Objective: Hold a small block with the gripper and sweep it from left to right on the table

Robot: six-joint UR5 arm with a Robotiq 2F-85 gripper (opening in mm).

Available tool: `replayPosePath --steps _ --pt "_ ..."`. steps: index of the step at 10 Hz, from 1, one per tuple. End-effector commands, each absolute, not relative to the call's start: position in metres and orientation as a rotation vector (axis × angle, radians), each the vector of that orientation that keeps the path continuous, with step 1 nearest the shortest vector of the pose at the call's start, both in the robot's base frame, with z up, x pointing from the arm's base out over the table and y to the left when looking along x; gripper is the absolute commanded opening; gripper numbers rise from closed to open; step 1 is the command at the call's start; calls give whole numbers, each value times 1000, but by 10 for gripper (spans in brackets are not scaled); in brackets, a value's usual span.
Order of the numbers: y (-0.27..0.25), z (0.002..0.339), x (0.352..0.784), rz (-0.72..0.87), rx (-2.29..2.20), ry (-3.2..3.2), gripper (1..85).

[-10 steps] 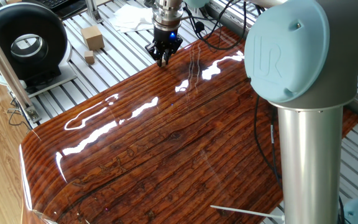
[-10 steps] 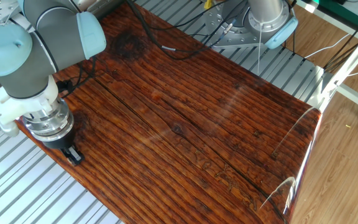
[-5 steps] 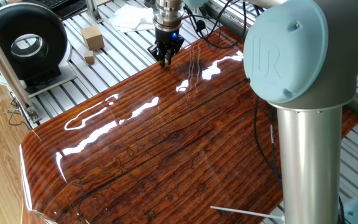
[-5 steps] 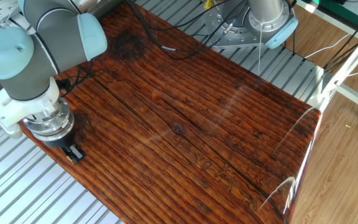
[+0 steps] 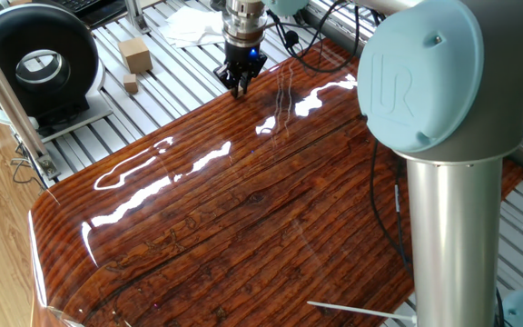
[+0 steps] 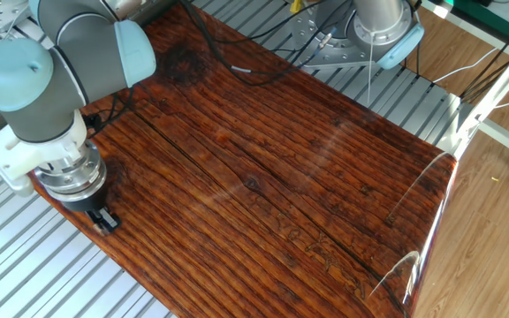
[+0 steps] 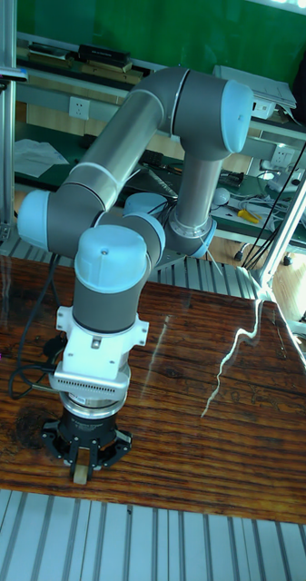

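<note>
My gripper [image 7: 81, 472] points straight down at the near edge of the table [image 7: 198, 399] in the tall fixed view. Its black fingers are shut on the small block [image 7: 80, 475], a tan sliver showing between the fingertips. In one fixed view the gripper [image 5: 239, 87] stands at the table's [image 5: 243, 209] far edge, and the block is hidden by the fingers. In the other fixed view the gripper [image 6: 105, 222] hangs over the left edge of the table [image 6: 281, 177], just under the silver wrist.
On the grey slatted base beyond the table lie a bigger tan block [image 5: 135, 54], another small tan cube [image 5: 131, 84], a black round device [image 5: 39, 64] and white cloth [image 5: 189, 27]. Cables [image 6: 237, 69] trail over the board. The arm's big elbow joint [image 5: 420, 82] blocks the right.
The arm has hardly moved. The gripper stays shut and low at the board's edge.
</note>
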State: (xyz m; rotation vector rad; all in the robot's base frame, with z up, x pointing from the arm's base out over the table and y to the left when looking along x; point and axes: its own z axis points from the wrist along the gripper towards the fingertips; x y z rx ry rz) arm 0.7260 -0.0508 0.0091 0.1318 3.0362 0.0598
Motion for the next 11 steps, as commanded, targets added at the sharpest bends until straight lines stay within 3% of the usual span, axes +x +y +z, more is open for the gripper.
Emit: replayPosePath --steps 1,11 --pt "-50 8 730 70 147 3018 10" --pt "-50 5 724 62 126 3035 10"
